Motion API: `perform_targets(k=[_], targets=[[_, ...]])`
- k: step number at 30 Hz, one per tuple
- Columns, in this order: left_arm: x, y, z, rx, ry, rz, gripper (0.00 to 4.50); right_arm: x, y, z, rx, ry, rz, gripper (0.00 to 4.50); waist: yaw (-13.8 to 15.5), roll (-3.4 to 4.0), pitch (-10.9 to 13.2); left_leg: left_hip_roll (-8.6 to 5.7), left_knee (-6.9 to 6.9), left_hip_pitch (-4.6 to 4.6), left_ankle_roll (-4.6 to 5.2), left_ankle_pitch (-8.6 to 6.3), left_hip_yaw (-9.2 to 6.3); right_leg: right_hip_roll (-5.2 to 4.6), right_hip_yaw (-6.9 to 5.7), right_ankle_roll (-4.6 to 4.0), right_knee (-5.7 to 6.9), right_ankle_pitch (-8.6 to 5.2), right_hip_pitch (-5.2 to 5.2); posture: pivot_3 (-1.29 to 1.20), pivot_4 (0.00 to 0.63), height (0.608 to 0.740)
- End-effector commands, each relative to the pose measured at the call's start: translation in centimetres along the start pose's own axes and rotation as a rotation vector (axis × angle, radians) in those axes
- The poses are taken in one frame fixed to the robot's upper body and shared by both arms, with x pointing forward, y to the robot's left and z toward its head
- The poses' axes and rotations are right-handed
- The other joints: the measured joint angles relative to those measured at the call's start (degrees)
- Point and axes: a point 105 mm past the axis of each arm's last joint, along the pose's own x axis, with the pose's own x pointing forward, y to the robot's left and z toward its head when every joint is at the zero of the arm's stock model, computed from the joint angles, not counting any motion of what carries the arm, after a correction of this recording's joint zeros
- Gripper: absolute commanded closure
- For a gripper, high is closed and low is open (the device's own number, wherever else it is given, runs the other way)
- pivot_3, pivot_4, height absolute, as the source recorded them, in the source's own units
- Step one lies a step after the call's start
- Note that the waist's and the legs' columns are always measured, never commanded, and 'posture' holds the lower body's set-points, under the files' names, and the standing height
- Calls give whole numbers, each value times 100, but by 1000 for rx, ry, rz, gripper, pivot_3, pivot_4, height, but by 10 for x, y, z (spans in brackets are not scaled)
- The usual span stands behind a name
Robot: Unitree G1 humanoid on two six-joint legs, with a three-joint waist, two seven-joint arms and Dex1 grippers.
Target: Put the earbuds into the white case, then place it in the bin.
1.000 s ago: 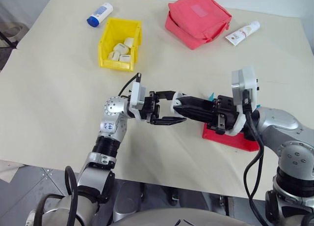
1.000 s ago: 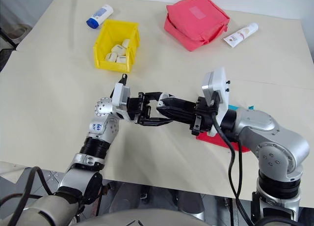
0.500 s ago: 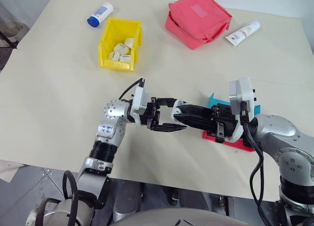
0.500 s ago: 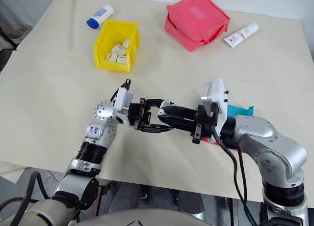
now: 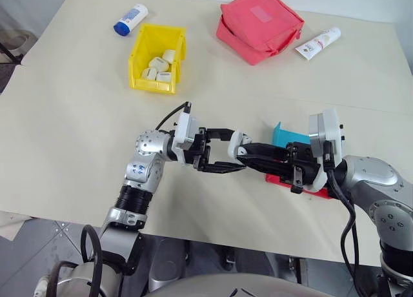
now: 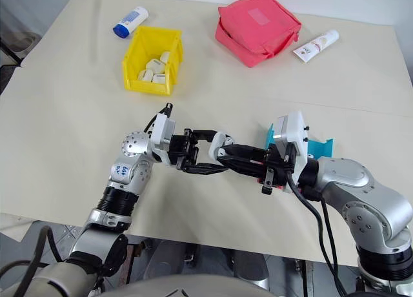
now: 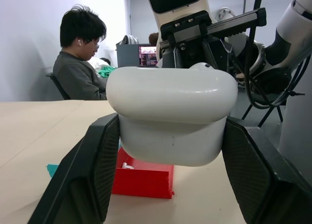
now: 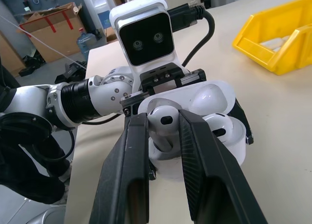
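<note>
Above the near middle of the bench (image 5: pixel 71 122), the left end effector (image 5: pixel 219 150) is closed on the white case (image 7: pixel 171 119), gripping its body from both sides with the lid swung open. The right end effector (image 8: pixel 163 136) faces it and is closed on one earbud (image 8: pixel 163 121), pinching it between both fingers right at the case's open top. A second earbud (image 8: pixel 218 124) sits in the case beside it. The yellow bin (image 5: pixel 157 57) stands well apart, near the far left of the bench, holding several small white items (image 5: pixel 159 69). A red tray (image 5: pixel 303 184) joined to a blue tray (image 5: pixel 287 134) lies under the right arm near the front right edge. A person (image 7: pixel 80 63) sits in the background beyond the bench.
</note>
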Motion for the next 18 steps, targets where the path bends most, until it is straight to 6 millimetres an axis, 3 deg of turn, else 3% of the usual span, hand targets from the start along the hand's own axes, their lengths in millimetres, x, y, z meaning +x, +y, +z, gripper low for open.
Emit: perform_targets(k=[1,9,17,18], targets=[[6,0,26,96,-71,-27,1711,-6,-10,-15,-19,86,-63,3998,0,0,0,0,0,0,0,0,0,0,0,0,0,0,0,0,150,740],[8,-5,29,104,-57,-68,1711,-11,-23,-23,-74,156,-123,3998,0,0,0,1,0,0,0,0,0,1,0,0,0,0,0,0,150,740],[9,-3,28,112,-51,-71,1711,-17,-24,-34,-62,238,-127,3998,6,0,0,0,0,0,0,0,0,0,0,0,-2,0,1,0,150,740],[9,-3,27,113,-48,-72,1711,-17,-23,-32,-67,233,-120,3649,5,0,0,-1,0,0,0,0,0,0,0,0,-3,0,1,0,150,740]])
